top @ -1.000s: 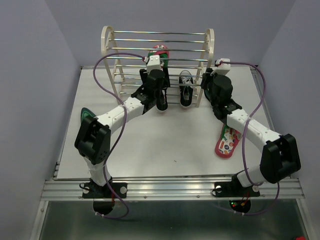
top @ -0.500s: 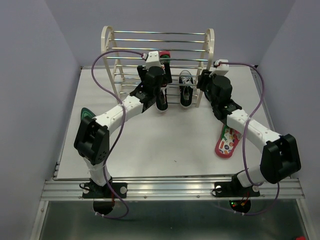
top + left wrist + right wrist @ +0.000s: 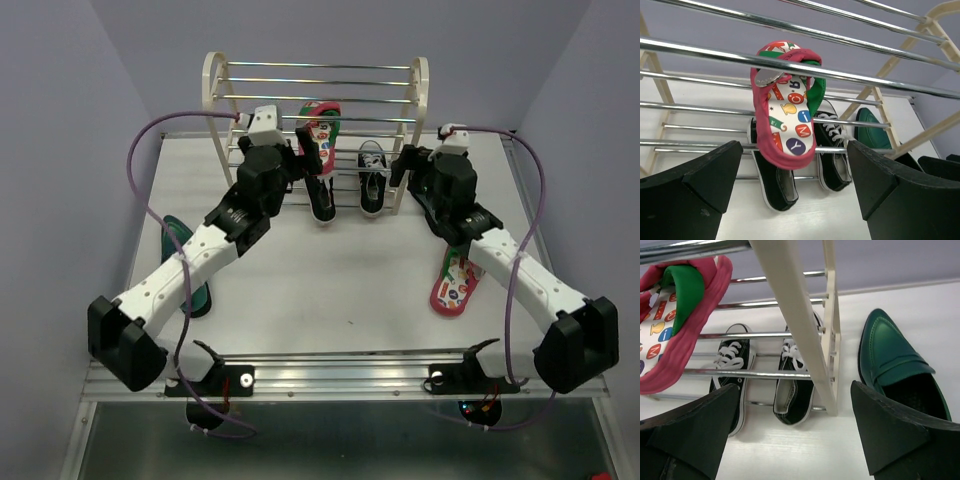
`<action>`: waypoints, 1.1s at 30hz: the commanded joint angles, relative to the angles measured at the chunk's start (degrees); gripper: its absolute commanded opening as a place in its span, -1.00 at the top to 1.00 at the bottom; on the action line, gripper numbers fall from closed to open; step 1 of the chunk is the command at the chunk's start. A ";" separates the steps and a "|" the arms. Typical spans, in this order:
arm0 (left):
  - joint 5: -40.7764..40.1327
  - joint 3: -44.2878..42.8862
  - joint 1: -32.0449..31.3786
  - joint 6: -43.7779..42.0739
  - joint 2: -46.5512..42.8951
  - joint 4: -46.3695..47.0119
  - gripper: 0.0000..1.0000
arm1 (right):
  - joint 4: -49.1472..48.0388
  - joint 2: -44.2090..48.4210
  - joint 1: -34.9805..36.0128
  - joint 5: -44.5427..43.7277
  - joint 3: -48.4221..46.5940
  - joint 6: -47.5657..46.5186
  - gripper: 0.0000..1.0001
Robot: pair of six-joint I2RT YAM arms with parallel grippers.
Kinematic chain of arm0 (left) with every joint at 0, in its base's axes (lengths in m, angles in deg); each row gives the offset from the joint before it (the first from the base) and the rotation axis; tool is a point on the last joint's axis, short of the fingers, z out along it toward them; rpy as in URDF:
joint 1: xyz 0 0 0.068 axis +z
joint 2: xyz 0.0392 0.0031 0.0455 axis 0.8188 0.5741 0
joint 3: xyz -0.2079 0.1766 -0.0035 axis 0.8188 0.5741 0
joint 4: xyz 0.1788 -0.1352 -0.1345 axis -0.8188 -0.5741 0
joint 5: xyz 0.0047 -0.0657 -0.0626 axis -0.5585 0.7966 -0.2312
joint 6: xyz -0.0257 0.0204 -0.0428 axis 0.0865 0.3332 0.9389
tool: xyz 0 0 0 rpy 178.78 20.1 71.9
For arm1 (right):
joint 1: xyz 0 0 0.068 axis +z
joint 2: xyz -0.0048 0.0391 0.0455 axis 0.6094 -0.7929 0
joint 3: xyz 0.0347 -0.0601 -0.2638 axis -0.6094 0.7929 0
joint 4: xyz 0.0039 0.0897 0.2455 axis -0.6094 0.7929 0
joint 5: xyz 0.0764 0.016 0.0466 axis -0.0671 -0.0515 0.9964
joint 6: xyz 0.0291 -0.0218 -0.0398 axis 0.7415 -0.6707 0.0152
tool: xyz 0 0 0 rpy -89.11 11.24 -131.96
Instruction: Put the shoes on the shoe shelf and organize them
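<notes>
Left and right jaws gape apart at the shoe shelf front, open table behind them.

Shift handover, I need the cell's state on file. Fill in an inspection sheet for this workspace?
Surface: white table, tiny dark speck near front.
Job's things: shoe rack upright at the back; flip-flop across its upper rods; two black sneakers low inside; second flip-flop, teal dress shoe and second teal dress shoe on the table.
Clutter: nothing seen.
Grippers: left gripper and right gripper: jaws open, empty, facing rack.
Cables: purple cables loop from both wrists; no snag seen.
Surroundings: lavender walls; metal rail at near edge.
</notes>
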 commanded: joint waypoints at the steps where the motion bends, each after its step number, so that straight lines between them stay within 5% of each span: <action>1: 1.41 5.43 0.21 -0.39 -8.62 -3.77 -0.98 | 14.94 6.56 0.20 -3.28 -2.29 6.68 -1.00; 6: -5.71 14.57 0.21 5.94 -16.80 -9.05 -0.98 | 34.11 13.77 0.20 -10.67 2.36 16.96 -1.00; 16: -4.84 25.92 0.30 10.07 -23.58 -9.41 -0.98 | 69.97 22.82 0.20 -11.02 11.85 39.97 -1.00; 24: -5.98 26.54 0.30 8.85 -23.85 -8.71 -0.98 | 61.93 27.23 0.20 -4.96 19.68 44.83 -1.00; 33: -5.28 28.21 0.30 8.23 -23.76 -7.30 -0.98 | 57.09 15.90 0.20 -10.32 23.99 49.32 -1.00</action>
